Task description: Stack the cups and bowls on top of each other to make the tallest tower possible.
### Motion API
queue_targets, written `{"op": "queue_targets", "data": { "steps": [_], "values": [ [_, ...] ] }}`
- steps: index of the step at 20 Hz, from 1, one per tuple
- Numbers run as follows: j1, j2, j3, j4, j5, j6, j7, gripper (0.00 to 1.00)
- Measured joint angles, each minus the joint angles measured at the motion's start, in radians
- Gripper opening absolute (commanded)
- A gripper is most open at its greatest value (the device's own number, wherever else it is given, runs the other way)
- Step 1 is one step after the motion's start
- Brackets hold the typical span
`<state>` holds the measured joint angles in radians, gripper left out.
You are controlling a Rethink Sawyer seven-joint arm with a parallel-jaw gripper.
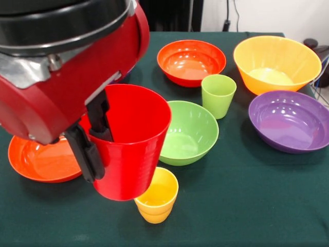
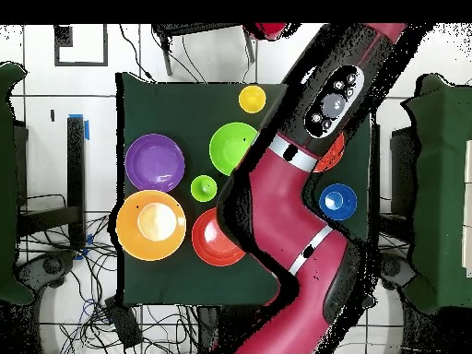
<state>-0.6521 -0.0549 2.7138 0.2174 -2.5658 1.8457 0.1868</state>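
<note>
My gripper [image 1: 98, 157] is shut on the red cup [image 1: 131, 149], with one finger inside its rim and one outside. It holds the cup upright in the air, just above and left of the yellow cup [image 1: 157, 198], which stands on the green cloth. The yellow cup also shows in the overhead view [image 2: 252, 99]. The light green bowl [image 1: 187, 134] sits right behind them, and the green cup [image 1: 218, 95] beyond it. In the overhead view the top edge cuts off most of the gripper and the red cup. No stacked tower is in view.
A red-orange bowl [image 1: 191, 62], the large orange bowl [image 1: 276, 63] and a purple bowl [image 1: 290, 121] stand at the back and right. Another red-orange bowl [image 1: 41, 162] lies behind the arm at the left. The small blue bowl [image 2: 337, 201] shows only in the overhead view.
</note>
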Motion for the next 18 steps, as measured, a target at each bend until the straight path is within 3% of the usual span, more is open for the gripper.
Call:
{"op": "queue_targets", "data": {
  "steps": [18],
  "values": [
    [0.000,0.010,-0.005,0.000,0.062,0.000,0.000,0.00]
  ]
}}
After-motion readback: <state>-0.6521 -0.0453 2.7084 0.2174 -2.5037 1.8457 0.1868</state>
